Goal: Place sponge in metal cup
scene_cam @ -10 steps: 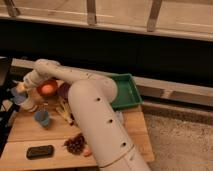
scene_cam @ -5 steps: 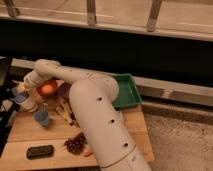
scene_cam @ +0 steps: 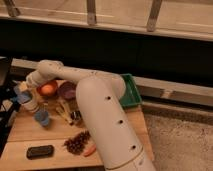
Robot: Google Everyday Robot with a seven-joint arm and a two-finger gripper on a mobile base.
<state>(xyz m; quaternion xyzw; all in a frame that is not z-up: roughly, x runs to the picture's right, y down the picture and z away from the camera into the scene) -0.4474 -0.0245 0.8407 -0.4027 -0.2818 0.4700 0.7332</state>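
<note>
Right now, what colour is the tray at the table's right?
Green tray, camera view shows it best; pincer shut, far left of table.

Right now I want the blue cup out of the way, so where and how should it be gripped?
Probably its upper wall, one jaw inside the rim and one outside, coming straight down: the blue cup seems to stand upright, mouth up. The gripper, jaws shut, is farther back at the left edge of the table.
</note>
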